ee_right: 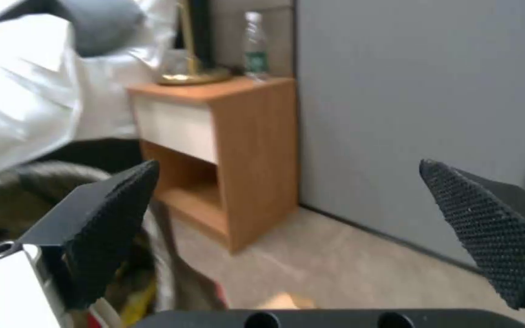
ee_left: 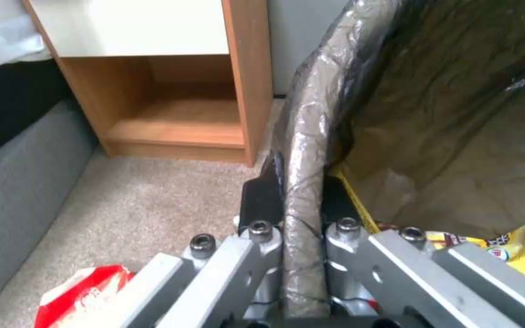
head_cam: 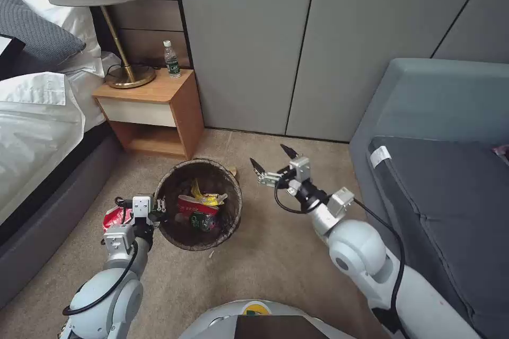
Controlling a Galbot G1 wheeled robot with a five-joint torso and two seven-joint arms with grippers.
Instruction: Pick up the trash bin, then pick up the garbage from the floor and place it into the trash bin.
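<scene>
While my left gripper (head_cam: 159,206) clamps the bag-covered rim of the trash bin (head_cam: 199,204), one jaw inside the wall and one outside, my right gripper (head_cam: 273,161) hovers just beside the bin's far side with its jaws spread wide and nothing between them. Inside the bin I see a red-and-white carton (head_cam: 196,205), a yellow wrapper (head_cam: 204,196) and a dark bottle (head_cam: 201,221). Another red-and-white carton (head_cam: 114,217) lies on the carpet (head_cam: 275,254) just beside my left gripper, and a small tan scrap (head_cam: 232,171) lies near the bin, on its side toward my right gripper. I think the thin bag can slide under the left jaws, so the bin may tilt and spill. My right jaws may also knock the rim when they descend for the scrap.
</scene>
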